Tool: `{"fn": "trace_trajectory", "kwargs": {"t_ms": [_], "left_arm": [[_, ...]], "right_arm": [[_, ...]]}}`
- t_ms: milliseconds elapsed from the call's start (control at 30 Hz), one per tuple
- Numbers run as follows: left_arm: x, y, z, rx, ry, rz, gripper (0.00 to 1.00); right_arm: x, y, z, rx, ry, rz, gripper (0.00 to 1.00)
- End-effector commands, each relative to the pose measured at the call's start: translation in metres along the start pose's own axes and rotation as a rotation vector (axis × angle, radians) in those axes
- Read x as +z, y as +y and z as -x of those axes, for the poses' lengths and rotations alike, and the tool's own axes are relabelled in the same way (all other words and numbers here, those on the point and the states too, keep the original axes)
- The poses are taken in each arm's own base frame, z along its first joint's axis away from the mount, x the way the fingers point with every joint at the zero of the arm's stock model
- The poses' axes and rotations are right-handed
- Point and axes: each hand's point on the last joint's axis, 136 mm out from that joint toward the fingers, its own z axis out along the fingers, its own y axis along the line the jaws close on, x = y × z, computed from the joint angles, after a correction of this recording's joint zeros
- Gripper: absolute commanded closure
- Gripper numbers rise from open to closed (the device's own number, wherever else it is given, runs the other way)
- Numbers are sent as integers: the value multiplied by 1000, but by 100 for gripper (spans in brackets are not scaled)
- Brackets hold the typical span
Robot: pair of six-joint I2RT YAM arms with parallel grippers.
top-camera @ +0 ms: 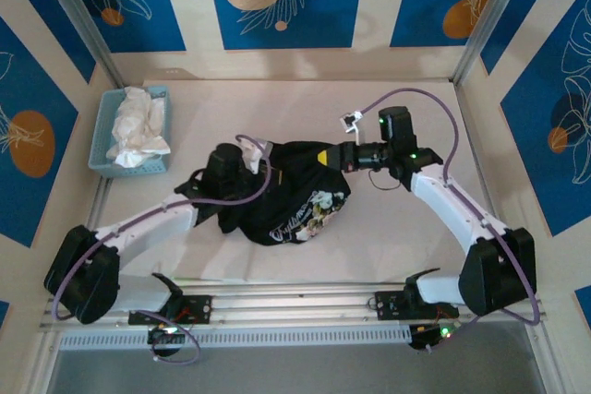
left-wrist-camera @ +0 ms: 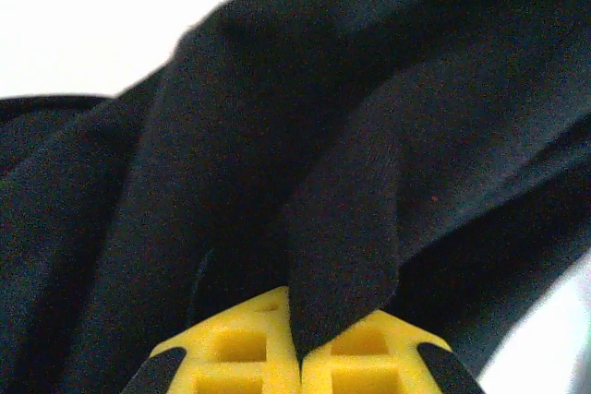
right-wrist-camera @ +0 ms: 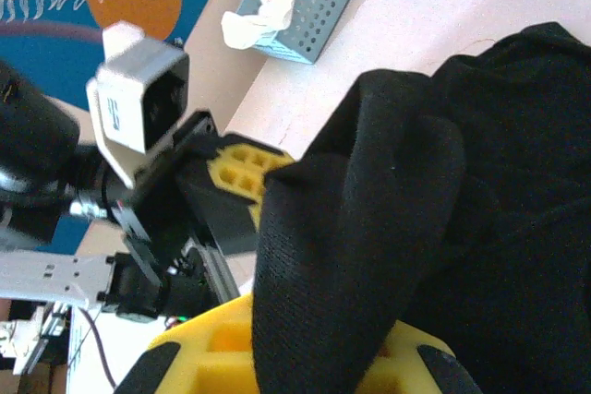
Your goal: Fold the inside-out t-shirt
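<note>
The inside-out t-shirt (top-camera: pixel 297 198) is a bunched black heap in the middle of the table, with a pale printed patch facing up. My left gripper (top-camera: pixel 262 160) is at the heap's upper left and my right gripper (top-camera: pixel 323 156) at its upper right, close together. In the left wrist view the yellow fingers (left-wrist-camera: pixel 231 348) of the left gripper (left-wrist-camera: pixel 302 325) are shut on a black fold of the t-shirt (left-wrist-camera: pixel 277 136). The right gripper (right-wrist-camera: pixel 309 334) is likewise shut on a thick fold of the t-shirt (right-wrist-camera: pixel 462 182). The left gripper (right-wrist-camera: pixel 242 168) shows just beyond that fold.
A blue basket (top-camera: pixel 103 136) holding a white cloth garment (top-camera: pixel 137 126) stands at the back left by the wall; the same basket (right-wrist-camera: pixel 323 16) appears in the right wrist view. Patterned walls close in the table on three sides. Bare table (top-camera: pixel 277 260) lies in front of the shirt.
</note>
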Motion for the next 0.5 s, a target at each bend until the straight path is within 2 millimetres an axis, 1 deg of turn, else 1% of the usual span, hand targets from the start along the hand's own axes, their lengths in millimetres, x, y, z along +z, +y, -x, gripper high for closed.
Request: {"fn": "trace_trajectory", "kwargs": {"t_ms": [0, 33, 67, 133, 200, 267, 367, 433, 467], "left_arm": [[-43, -64, 22, -14, -23, -379, 100], [-54, -73, 29, -15, -45, -426, 100], [-66, -83, 36, -4, -73, -472, 100], [-83, -99, 45, 27, -105, -537, 100], [-91, -111, 51, 50, -111, -591, 100], [-90, -112, 54, 54, -102, -595, 100], [-85, -109, 56, 51, -88, -575, 100], [-84, -108, 56, 53, -87, -572, 100], [-83, -108, 57, 57, -88, -571, 100]], "right_arm": [[-15, 35, -8, -76, 52, 114, 100], [-16, 36, -10, -80, 58, 112, 100], [-16, 33, -10, -79, 59, 85, 100], [-15, 18, -7, -73, 45, -21, 97], [-13, -1, -2, -80, 25, -166, 92], [-12, -12, 1, -87, 17, -261, 83], [-22, -17, 3, -135, -6, -387, 70], [-31, -14, 3, -203, -27, -447, 66], [-33, -8, 0, -252, -32, -453, 64]]}}
